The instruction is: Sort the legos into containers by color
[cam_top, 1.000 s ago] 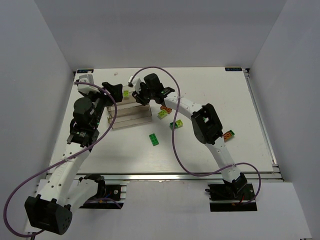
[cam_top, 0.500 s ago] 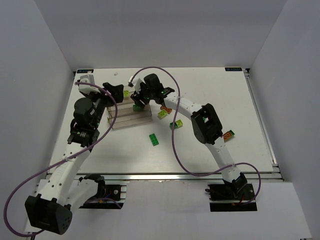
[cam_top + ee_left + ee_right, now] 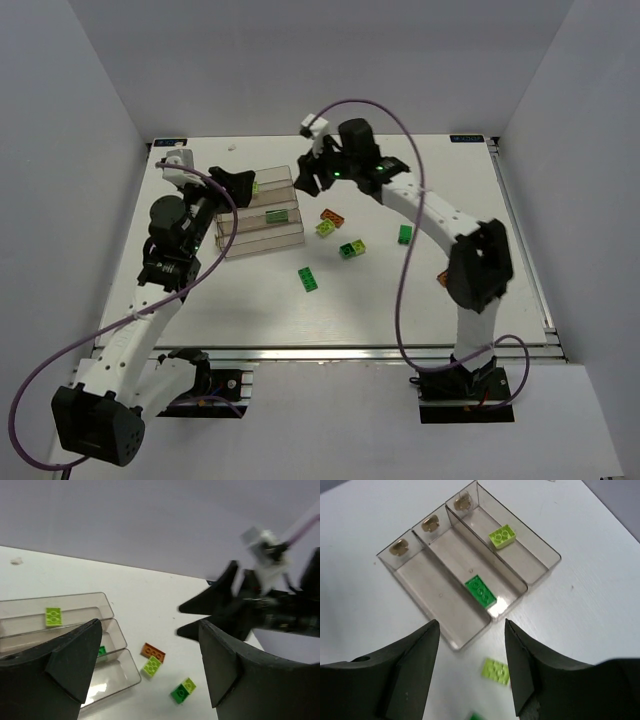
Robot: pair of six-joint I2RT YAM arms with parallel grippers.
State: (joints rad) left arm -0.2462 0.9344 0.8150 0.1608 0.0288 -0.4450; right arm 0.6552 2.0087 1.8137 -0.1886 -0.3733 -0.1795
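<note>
Containers (image 3: 260,241): clear narrow bins joined side by side, left of centre in the top view. Three compartments countable in the right wrist view, filling the upper middle of that frame.

Inside the upper-right compartment there: lime brick (image 3: 502,535), flat, studs up. Inside the middle compartment: green brick (image 3: 480,591), flat, close to the lower end wall.

Just below the containers in the same frame, on the white table (image 3: 250,312): second lime brick (image 3: 495,672), apart from the bin walls.

In the top view, right of the containers: orange brick (image 3: 333,217) with the second lime brick (image 3: 325,229) just beside it; contact between the two impossible to tell. A little lower right: green-and-lime pair (image 3: 351,248), the two pieces touching. Near frame centre, lower down: lone green brick (image 3: 310,279), well apart from the rest. Further right: outer green brick (image 3: 405,234).

Right gripper (image 3: 308,180): upper centre of the top view, above the far right corner of the containers. Fingers (image 3: 415,660) spread apart in its own camera, nothing between them, the bins visible through the gap.

Left gripper (image 3: 238,185): at the upper left edge of the containers. Fingers (image 3: 75,655) spread wide apart in the left wrist view, clamped on nothing; orange brick and second lime brick visible through the gap.
</note>
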